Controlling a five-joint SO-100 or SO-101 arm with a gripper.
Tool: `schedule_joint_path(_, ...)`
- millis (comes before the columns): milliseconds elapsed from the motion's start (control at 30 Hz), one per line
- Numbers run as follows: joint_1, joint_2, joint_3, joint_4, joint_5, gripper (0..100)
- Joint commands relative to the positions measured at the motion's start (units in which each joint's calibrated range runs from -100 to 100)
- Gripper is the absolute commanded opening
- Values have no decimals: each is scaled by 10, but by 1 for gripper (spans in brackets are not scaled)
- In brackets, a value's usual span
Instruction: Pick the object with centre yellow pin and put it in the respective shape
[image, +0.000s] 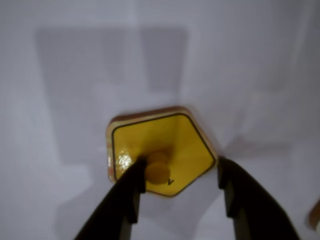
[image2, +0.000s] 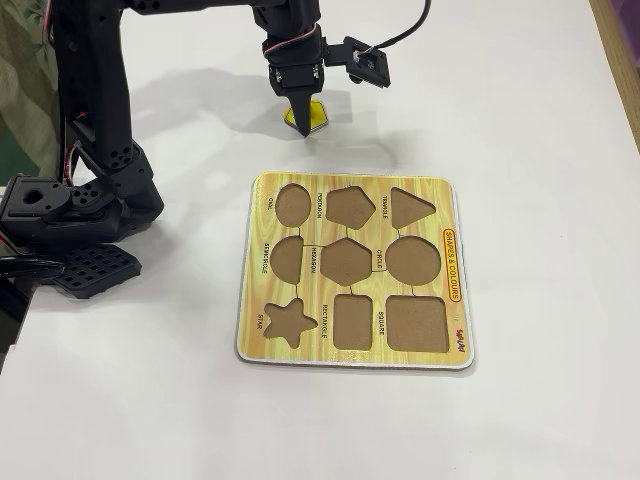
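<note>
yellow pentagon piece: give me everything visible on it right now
The yellow pentagon piece is a small flat tile with a glossy yellow face, a thin dark outline, rounded corners and a pale, wood-like edge. A little yellow peg stands at its centre, with a trace of black lettering beside it. It lies flat on the white table, beyond the puzzle board and outside any cutout. The pincer is open, straddling the peg: one finger over the face by the peg, the other off the tile's right corner.

- Pentagon piece: glossy yellow face, layered wooden-looking edge
- Tool: matt black plastic fingers
- Puzzle board: printed wood-grain top, brown matt cut-outs
- Bench: smooth matt white
</note>
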Motion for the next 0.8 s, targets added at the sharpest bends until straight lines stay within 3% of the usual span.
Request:
schedule_joint_path(0,5,-6,-14,-6,-3,15)
schedule_joint_path(267,4,-7,-6,-5,-3,1)
schedule_joint_path(767,2,-14,-10,-6,1,1)
